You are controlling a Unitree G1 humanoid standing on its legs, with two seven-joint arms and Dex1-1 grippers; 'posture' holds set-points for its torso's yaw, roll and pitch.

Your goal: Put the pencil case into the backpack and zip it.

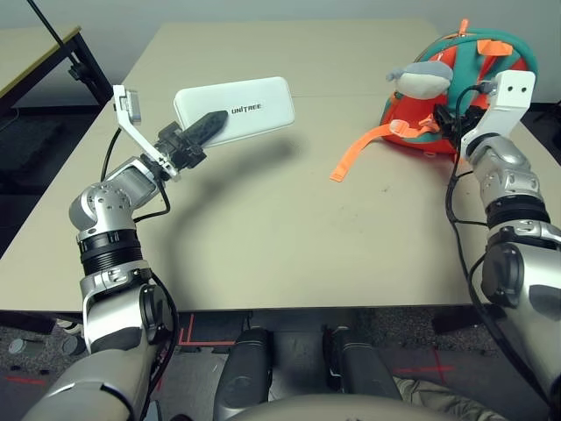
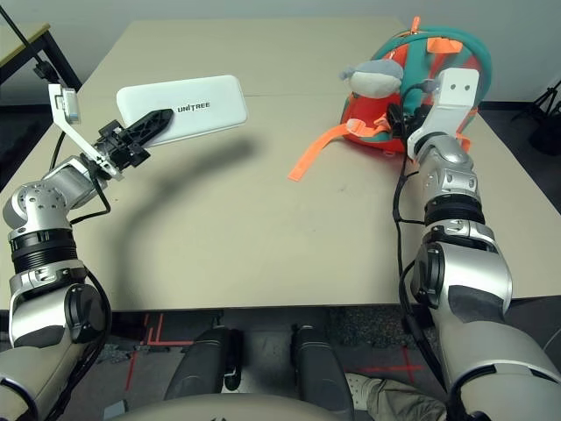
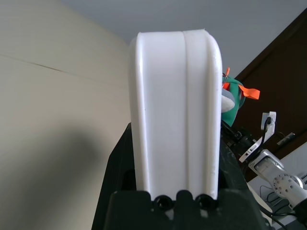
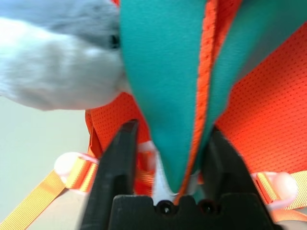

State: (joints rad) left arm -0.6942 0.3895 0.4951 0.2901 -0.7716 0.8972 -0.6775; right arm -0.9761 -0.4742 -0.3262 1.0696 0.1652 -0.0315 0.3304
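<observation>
The white pencil case with dark lettering hangs tilted above the left part of the table. My left gripper is shut on its near end, and its edge rises between the black fingers. The orange and teal backpack lies at the far right with a grey plush shark on it. My right gripper is at the backpack's near side, with a teal strap pinched between its two fingers.
An orange webbing strap trails from the backpack onto the beige table. A second table and a black stand stand beyond the left edge. The backpack lies close to the table's right edge.
</observation>
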